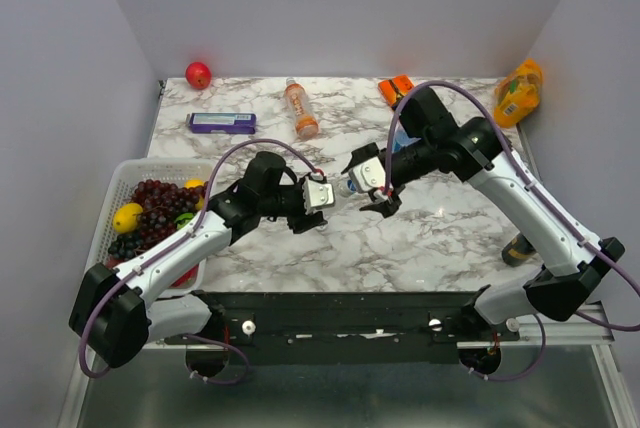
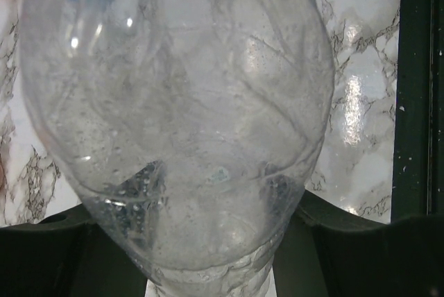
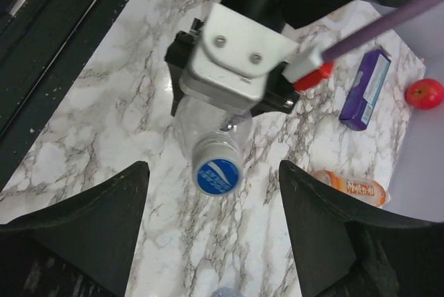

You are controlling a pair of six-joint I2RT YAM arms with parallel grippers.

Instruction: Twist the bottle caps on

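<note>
Left fingers (image 2: 361,255) clamp the clear bottle (image 2: 180,103), judged light and crushable. Right fingers (image 3: 90,234) stand wide either side of the blue cap (image 3: 216,174), mid-frame, not touching it. The cap is small and likely slick, best pinched at its rim.

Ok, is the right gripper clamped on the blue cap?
No, the right gripper is open, fingers well clear of the blue cap.

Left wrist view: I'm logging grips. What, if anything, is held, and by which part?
The left gripper clamps the clear bottle by its body, away from the blue cap. The right gripper is open, holding nothing.
</note>
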